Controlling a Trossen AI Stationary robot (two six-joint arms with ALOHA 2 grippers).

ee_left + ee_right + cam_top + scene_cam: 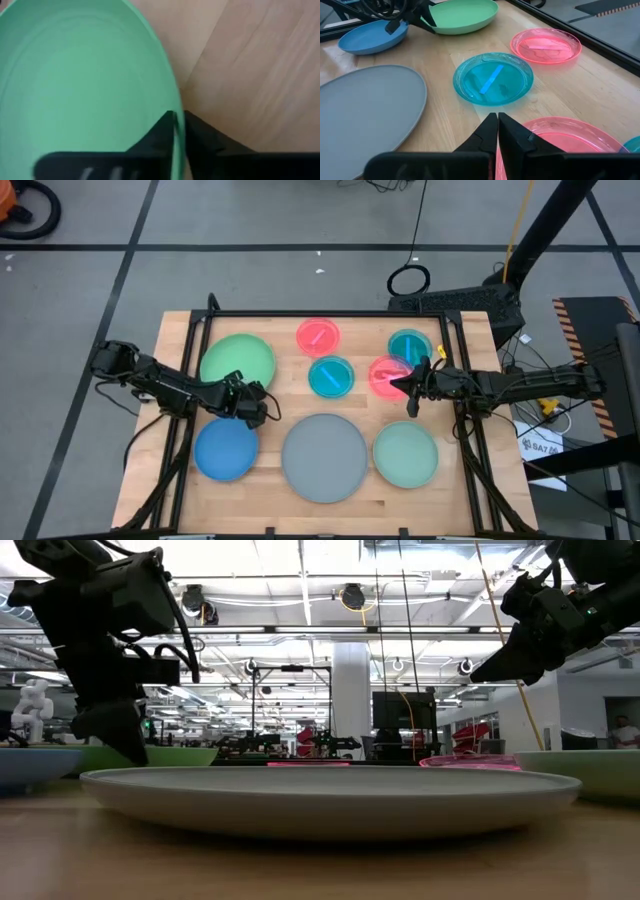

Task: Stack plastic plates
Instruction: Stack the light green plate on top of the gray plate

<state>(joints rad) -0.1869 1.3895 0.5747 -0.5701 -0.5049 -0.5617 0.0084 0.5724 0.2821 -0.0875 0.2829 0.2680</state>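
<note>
Eight plates lie singly on the wooden table: green (237, 360), blue (226, 450), large grey (323, 457), pale green (405, 453), two pink (318, 335) (385, 374) and two teal (331, 377) (408, 348). My left gripper (250, 402) is at the green plate's near right rim, shut on it. My right gripper (408, 387) is shut and hangs above the middle of the right pink plate (570, 135). In the low view its tip (480, 675) is well above that plate (470, 761) and touches nothing. My left gripper holds the green plate by its rim (178, 117), one finger inside the plate and one outside. It comes slanting down from the table's left side. In the low view the plate (150, 755) still lies level on the table.
A dark frame (330, 314) borders the table's far and side edges. The grey plate (330, 790) fills the near middle. Bare wood (285, 395) lies between the green, teal and grey plates. The teal plate (492, 80) is just ahead of the right gripper.
</note>
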